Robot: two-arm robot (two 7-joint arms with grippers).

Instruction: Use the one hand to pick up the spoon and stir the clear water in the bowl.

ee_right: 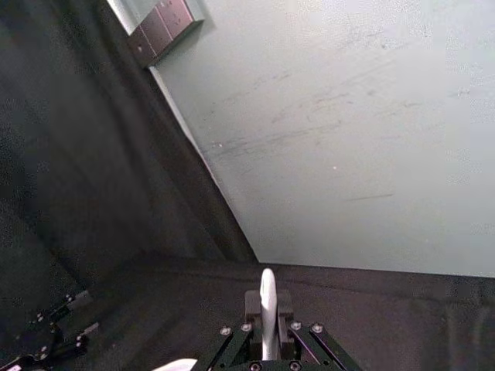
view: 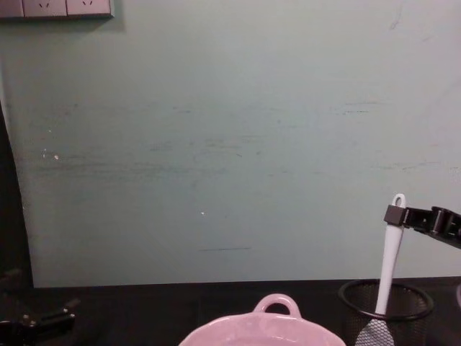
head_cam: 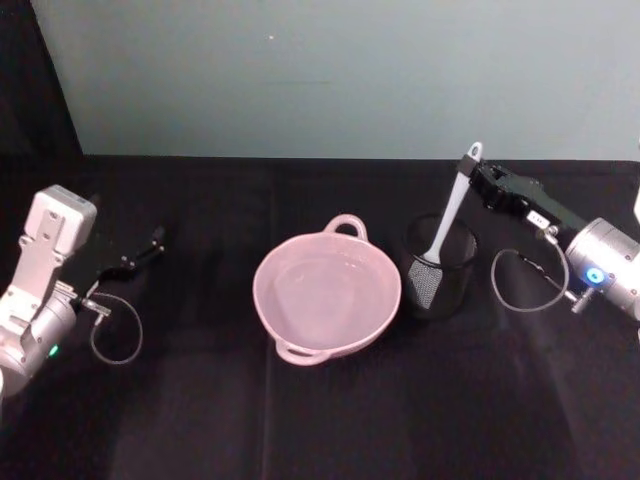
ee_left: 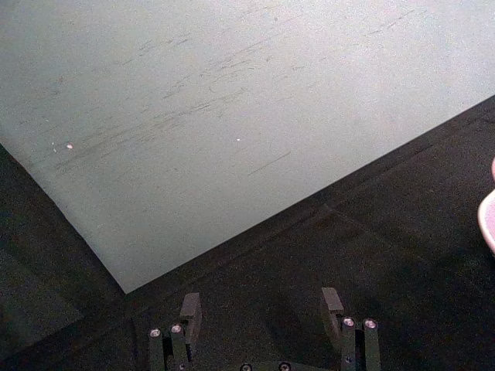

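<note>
The white spoon stands tilted in the black wire-mesh cup, blade down inside it and handle end up. My right gripper is shut on the top of the handle; the right wrist view shows the handle clamped between the jaws. From the chest, the spoon rises out of the cup with the right gripper at its tip. The pale pink bowl sits left of the cup, holding barely visible clear water. My left gripper rests open at the far left.
A grey cable loops beside each arm on the black tablecloth. A pale green wall stands behind the table, with a socket plate at its upper left. The left wrist view catches the bowl's rim beyond the open left gripper.
</note>
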